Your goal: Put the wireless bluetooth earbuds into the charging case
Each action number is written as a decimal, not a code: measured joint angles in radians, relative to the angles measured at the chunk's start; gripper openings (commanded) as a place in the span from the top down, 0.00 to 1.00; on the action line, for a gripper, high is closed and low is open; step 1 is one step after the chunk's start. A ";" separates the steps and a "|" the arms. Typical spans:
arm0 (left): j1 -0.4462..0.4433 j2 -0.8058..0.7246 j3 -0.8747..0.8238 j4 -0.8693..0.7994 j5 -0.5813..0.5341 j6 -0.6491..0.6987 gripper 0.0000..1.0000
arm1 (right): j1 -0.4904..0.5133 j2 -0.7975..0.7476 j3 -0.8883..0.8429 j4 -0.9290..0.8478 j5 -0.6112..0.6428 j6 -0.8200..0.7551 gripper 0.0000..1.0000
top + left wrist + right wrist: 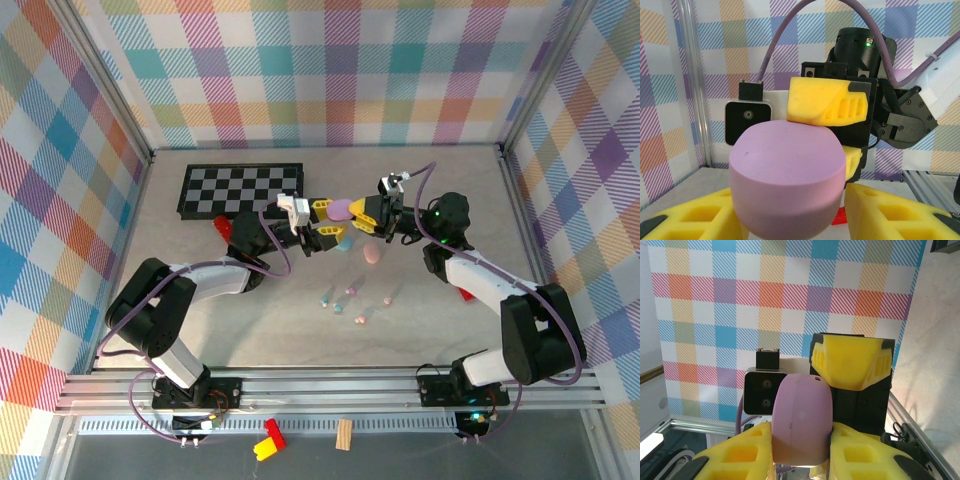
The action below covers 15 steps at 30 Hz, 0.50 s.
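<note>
A purple oval charging case hangs in the air above the table, lid closed, held by my right gripper only. My right gripper is shut on its wide faces; in the right wrist view the case sits wedged between my yellow fingers. My left gripper comes from the other side, and its fingers stand part open around the narrow sides of the case. Several tiny pastel earbuds lie scattered on the table in front of both grippers, a pink one nearest.
A pink case and a blue case lie under the grippers. A black-and-white chessboard sits at the back left. A red block lies by the left arm, another red piece by the right arm. Checked walls enclose the table.
</note>
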 measured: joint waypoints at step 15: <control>0.000 0.005 0.009 -0.001 0.001 -0.018 0.59 | 0.000 -0.016 -0.003 -0.052 -0.001 -0.037 0.76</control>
